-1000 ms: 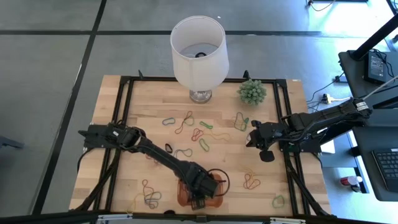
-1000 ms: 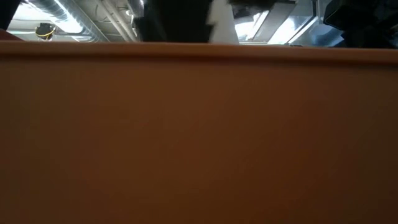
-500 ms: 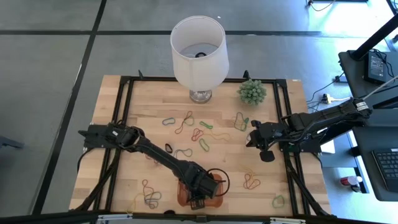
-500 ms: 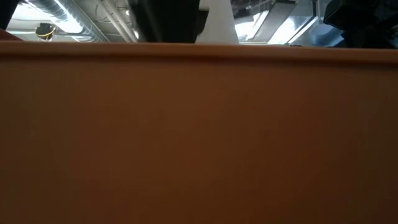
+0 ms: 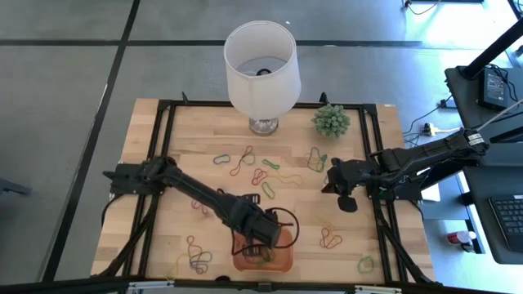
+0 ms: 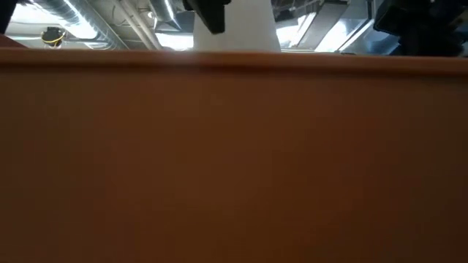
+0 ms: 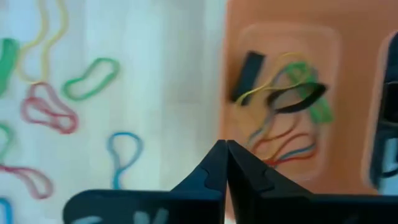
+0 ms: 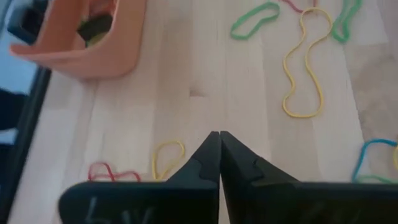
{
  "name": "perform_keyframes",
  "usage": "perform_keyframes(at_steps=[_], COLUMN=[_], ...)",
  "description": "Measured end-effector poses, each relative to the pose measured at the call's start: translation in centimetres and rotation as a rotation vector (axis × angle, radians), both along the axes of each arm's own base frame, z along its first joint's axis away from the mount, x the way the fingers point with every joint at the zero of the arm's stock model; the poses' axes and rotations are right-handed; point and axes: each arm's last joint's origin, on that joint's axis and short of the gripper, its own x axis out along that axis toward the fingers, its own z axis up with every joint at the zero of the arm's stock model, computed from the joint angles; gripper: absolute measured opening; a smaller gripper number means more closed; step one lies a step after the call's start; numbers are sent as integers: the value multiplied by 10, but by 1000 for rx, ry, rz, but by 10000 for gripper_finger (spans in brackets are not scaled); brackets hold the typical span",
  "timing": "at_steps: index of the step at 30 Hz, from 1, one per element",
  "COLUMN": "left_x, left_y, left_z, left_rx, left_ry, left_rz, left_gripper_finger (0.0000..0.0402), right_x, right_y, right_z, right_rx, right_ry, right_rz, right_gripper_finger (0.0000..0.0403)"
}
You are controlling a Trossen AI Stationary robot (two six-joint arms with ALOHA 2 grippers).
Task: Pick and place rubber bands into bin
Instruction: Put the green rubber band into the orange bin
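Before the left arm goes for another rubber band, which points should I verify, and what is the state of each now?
1. Left gripper shut and holding nothing: ok.
2. Bands dropped lie inside the bin, among them a black band: ok.
3. Left gripper open for the next pick: not ok, must open first.
4. Bands remain to collect, such as the green band on the table: ok.
5. Right gripper shut, waiting by the right edge, clear of the bin: ok.

Bin [image 5: 274, 260] at the table's [image 5: 376, 216] near edge, bands [image 7: 289, 118] in it; more bands [image 5: 253, 167] mid-table; lamp [image 5: 261, 69] and plant [image 5: 331, 120] at the far edge.
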Motion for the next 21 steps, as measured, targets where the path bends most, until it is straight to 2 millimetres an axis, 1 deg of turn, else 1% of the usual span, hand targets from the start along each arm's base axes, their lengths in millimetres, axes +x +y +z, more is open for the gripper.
perform_keyframes(at_steps=[3, 7, 10, 11, 13, 16, 19, 21], left_x=[3, 5, -6, -9, -19, -38, -66, -85], left_y=[10, 24, 39, 44, 55, 69, 86, 98], left_z=[2, 4, 3, 5, 7, 5, 5, 1], left_rx=[8, 47, 99, 97, 86, 65, 38, 30], left_ry=[4, 12, 68, 54, 14, -95, -185, -228], left_rz=[-28, -89, -91, -90, -95, -101, -81, -60], left_gripper_finger=[1, 1, 1, 1, 1, 2, 2, 2], right_x=[4, 16, 29, 33, 42, 56, 74, 89], right_y=[1, 4, 6, 7, 8, 10, 13, 15], right_z=[3, 8, 10, 9, 5, -6, -11, -14], right_rx=[55, 80, 81, 83, 70, 51, 35, -3], right_ry=[-35, -134, -218, -235, -249, -204, -161, -140], right_rz=[-45, -47, -75, -86, -104, -112, -119, -126], right_gripper_finger=[7, 7, 13, 18, 33, 65, 101, 124])
